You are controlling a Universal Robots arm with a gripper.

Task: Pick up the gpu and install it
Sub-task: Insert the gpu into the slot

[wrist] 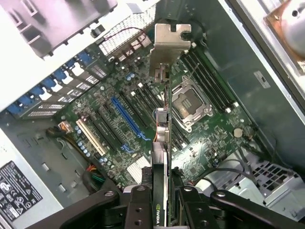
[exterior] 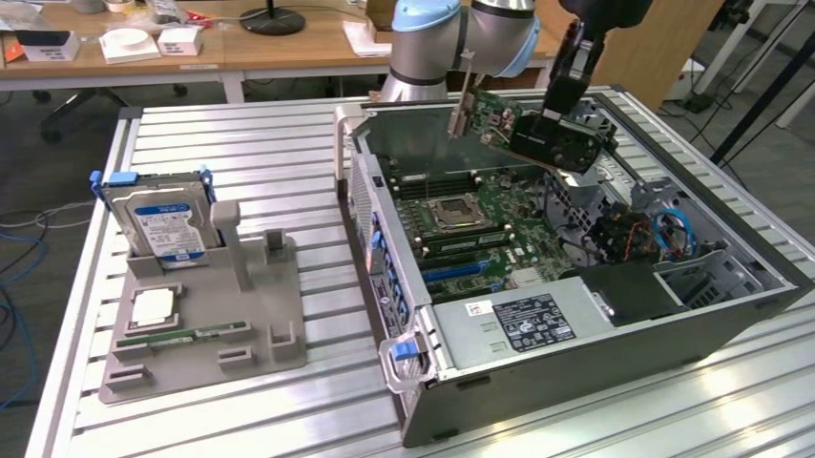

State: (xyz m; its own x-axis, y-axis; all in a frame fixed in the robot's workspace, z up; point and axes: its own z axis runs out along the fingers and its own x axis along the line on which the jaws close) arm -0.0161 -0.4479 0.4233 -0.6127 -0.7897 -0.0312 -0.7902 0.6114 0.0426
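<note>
The gpu (exterior: 541, 134), a green card with a black shroud and a silver end bracket (exterior: 460, 103), hangs tilted above the open computer case (exterior: 713, 315), over the motherboard (exterior: 465, 234). My gripper (exterior: 558, 116) is shut on the card's upper part. In the wrist view the gpu (wrist: 162, 138) appears edge-on, its bracket (wrist: 169, 43) farthest from me. It is clamped between the black fingers (wrist: 138, 205) of my gripper (wrist: 163, 210). Below it lie the motherboard's blue slot (wrist: 126, 117) and the CPU socket (wrist: 190, 102). The card is clear of the board.
A grey fixture (exterior: 255, 334) on the exterior view's left holds a silver hard drive (exterior: 159, 224) with a blue label, a chip and a thin memory stick (exterior: 191, 336). The case holds a power supply (exterior: 522, 320) and cables (exterior: 637, 234). Case walls surround the board.
</note>
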